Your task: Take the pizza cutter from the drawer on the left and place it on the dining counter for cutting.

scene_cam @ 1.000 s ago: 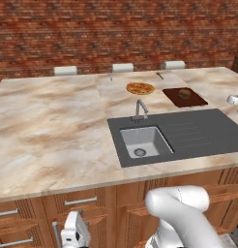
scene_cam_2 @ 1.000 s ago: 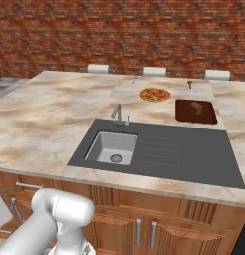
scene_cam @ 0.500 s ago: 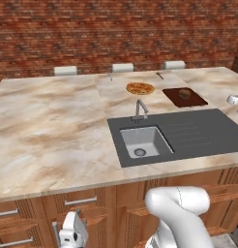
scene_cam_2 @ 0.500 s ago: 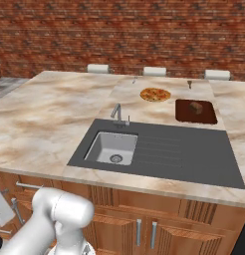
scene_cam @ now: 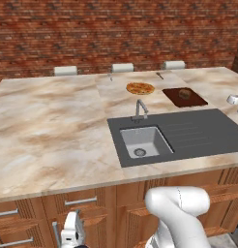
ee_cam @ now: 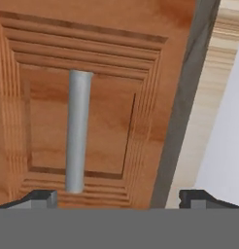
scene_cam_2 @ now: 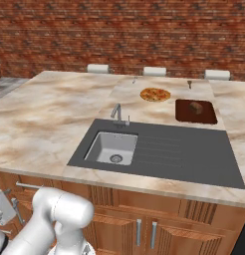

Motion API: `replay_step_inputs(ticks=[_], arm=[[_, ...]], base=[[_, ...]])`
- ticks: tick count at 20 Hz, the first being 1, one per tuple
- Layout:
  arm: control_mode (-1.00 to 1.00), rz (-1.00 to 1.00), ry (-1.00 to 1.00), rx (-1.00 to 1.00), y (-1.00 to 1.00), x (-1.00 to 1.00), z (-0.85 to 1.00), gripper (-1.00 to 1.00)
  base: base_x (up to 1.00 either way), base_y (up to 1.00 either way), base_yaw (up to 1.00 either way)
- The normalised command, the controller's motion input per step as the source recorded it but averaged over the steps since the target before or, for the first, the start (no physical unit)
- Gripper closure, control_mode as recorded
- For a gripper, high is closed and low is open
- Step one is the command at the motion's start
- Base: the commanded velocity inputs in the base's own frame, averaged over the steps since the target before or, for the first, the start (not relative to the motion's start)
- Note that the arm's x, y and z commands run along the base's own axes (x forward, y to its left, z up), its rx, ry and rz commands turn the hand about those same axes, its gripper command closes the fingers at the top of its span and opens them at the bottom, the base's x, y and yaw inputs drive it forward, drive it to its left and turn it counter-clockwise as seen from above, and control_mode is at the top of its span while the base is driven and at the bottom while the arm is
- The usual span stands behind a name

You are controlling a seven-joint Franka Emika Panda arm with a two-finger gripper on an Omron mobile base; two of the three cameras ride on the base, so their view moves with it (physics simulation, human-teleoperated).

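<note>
I've got the gripper (scene_cam: pixel 72 231) low in front of the cabinets, under the dining counter (scene_cam: pixel 48 131) edge; vs a sec ago it sits a touch lower in left base view, rest of scene unchanged. Jaws spread wide, nothing between them. Hand view: fingertips (ee_cam: pixel 40 198) far apart, facing a brown wooden front w/ silver bar handle (ee_cam: pixel 77 130), the drawer (ee_cam: pixel 111 102), shut as far as I can tell. Pizza cutter: can't see it. On counter: pizza (scene_cam: pixel 140 88), cutting board (scene_cam: pixel 184 97), sink (scene_cam: pixel 142 141).
</note>
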Motion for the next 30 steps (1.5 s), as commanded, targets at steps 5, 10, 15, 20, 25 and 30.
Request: replay_step_inputs(ticks=[5,10,15,20,25,30], arm=[[-1.00,0.10,0.10,0.07,0.09,0.07,0.00,-1.00],[-1.00,0.06,0.15,0.04,0.02,0.06,0.00,-1.00],[-1.00,0.02,0.17,0.01,0.00,0.08,-0.05,-1.00],[-1.00,0.00,0.17,0.00,0.00,0.08,-0.22,-1.00],[-1.00,0.00,0.09,0.00,0.00,0.13,-0.19,-1.00],[-1.00,0.00,-0.05,0.00,0.00,0.12,0.00,-1.00]], base=[[0.00,0.00,0.00],[0.00,0.00,0.00],[0.00,0.00,0.00],[0.00,0.00,0.00],[0.00,0.00,0.00],[0.00,0.00,0.00]])
